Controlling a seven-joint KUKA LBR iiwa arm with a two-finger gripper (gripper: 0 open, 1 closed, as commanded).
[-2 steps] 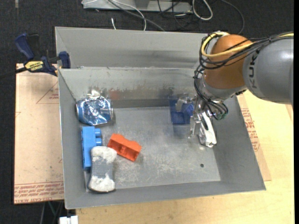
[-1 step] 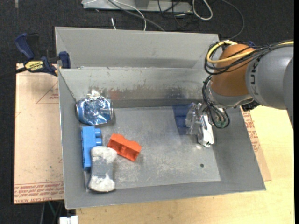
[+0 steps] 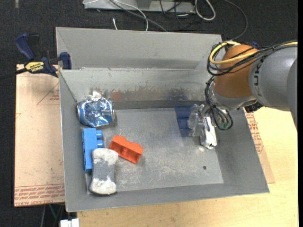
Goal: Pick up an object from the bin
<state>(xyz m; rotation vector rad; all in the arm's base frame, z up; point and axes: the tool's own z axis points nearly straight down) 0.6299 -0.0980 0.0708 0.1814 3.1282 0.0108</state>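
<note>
Gripper [image 3: 202, 130] low in grey metal bin [image 3: 156, 169], right of centre near the back wall; whether apart or closed cannot be told. Small dark-blue blocky plastic piece [image 3: 182, 119] lies just beside it. Judged light, stiff, smooth-faced: grip across opposite flat sides

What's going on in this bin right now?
A robot arm reaches into the grey metal bin from the right, its tip low on the right side, next to a dark blue block. Whether it has hold of that block isn't clear. On the left lie a crumpled blue wrapper, a light blue brick, an orange brick and a white lump, away from the arm.
</note>
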